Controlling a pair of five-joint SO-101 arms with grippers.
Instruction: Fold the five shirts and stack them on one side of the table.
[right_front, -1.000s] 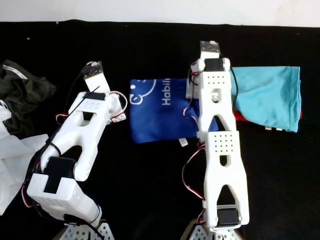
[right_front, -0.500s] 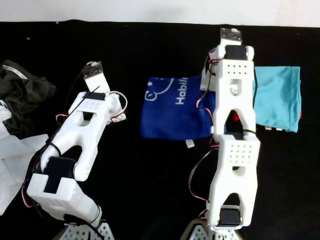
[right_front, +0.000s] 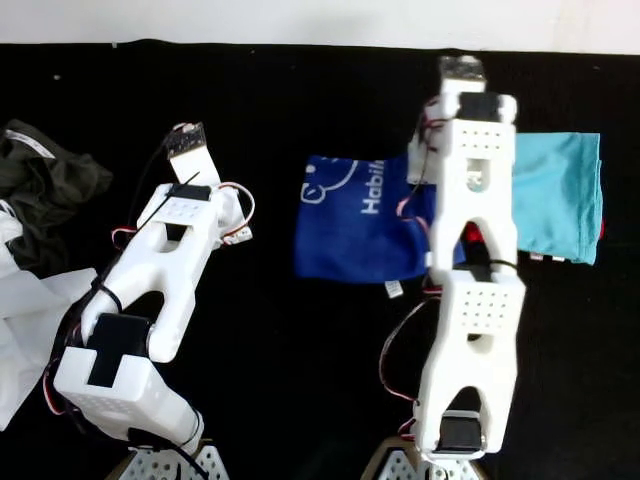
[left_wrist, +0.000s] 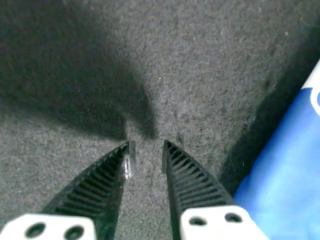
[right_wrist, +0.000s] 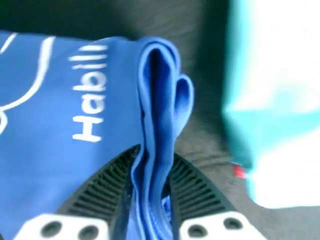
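The blue shirt (right_front: 350, 225) lies folded near the middle of the black bench (right_front: 300, 380), its white print facing up. The right claw (right_wrist: 152, 152) is clamped on it: the two ribbed fingers (right_wrist: 102, 185) pinch a bunched fold at the shirt's edge on the side toward the teal shirt (right_wrist: 272, 100), and blue cloth stands up in loops between them. In the high view the right arm (right_front: 470, 300) stretches across that same edge of the blue shirt and covers part of it.

The teal shirt (right_front: 555, 200) lies flat just beside the blue shirt, on its right. A sliver of red garment (right_front: 472, 236) peeps out from beneath the teal one; it looks like another shirt, though too little shows to be sure.

The left claw (left_wrist: 146, 147) hangs over bare bench on the blue shirt's left, its fingers parted by a narrow gap with nothing in it. The blue shirt's edge (left_wrist: 285, 170) lies close beside it.

Well apart from the blue shirt, at the bench's far left edge, a dark green shirt (right_front: 45, 190) and a white shirt (right_front: 25, 320) lie crumpled and unfolded.
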